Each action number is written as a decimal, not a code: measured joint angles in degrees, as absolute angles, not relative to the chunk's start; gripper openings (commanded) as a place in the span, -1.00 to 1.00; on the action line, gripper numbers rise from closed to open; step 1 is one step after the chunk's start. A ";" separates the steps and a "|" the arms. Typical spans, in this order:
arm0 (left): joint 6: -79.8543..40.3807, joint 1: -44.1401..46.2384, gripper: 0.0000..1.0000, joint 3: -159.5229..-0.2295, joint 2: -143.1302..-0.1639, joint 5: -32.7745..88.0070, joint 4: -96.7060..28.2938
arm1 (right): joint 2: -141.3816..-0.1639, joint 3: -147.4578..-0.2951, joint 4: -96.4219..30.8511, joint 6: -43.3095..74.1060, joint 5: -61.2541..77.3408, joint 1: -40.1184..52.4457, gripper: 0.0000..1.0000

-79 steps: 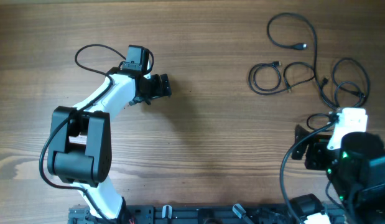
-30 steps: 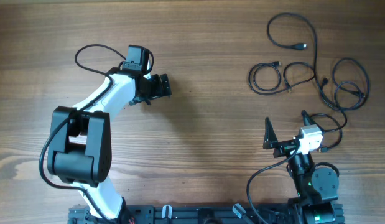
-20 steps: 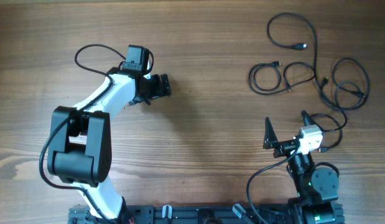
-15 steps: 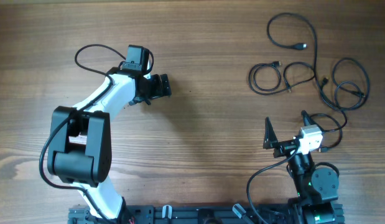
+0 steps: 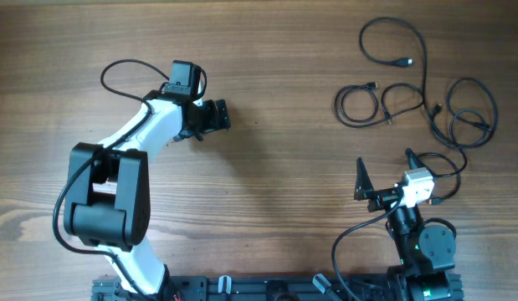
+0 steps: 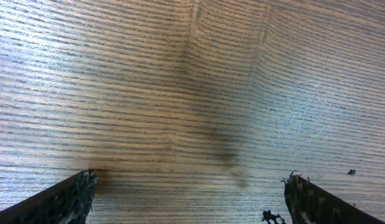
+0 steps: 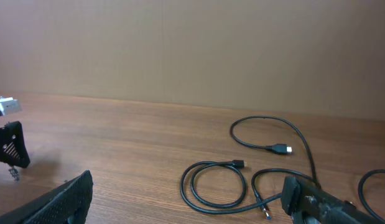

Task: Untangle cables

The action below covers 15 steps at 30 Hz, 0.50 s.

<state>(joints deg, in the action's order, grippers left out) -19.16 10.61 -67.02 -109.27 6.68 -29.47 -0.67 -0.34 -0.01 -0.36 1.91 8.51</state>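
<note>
Several thin black cables lie spread at the far right of the wooden table [image 5: 284, 184]: a big loop with a plug [image 5: 407, 62], a small coil [image 5: 371, 85] and loops by the right edge [image 5: 495, 109]. The right wrist view shows the coil [image 7: 239, 164] and the loop's plug [image 7: 280, 149] ahead of my right gripper [image 7: 187, 182]. That gripper [image 5: 384, 167] is open and empty, raised near its base, short of the cables. My left gripper [image 5: 215, 115] is open and empty over bare wood [image 6: 189, 183], far left of the cables.
The left arm's own thick wire [image 5: 125, 67] loops beside its wrist. The arm bases and a black rail [image 5: 267, 288] run along the front edge. The left gripper [image 7: 9, 149] shows far off in the right wrist view.
Since 2.6 s ago my right arm has swung from the right edge back to a folded pose near its base. Nothing has moved in the last second.
</note>
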 measured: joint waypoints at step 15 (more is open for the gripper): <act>-19.16 11.46 1.00 -66.96 -107.68 6.66 -29.52 | -0.67 -0.34 -0.01 -0.36 1.89 8.51 0.99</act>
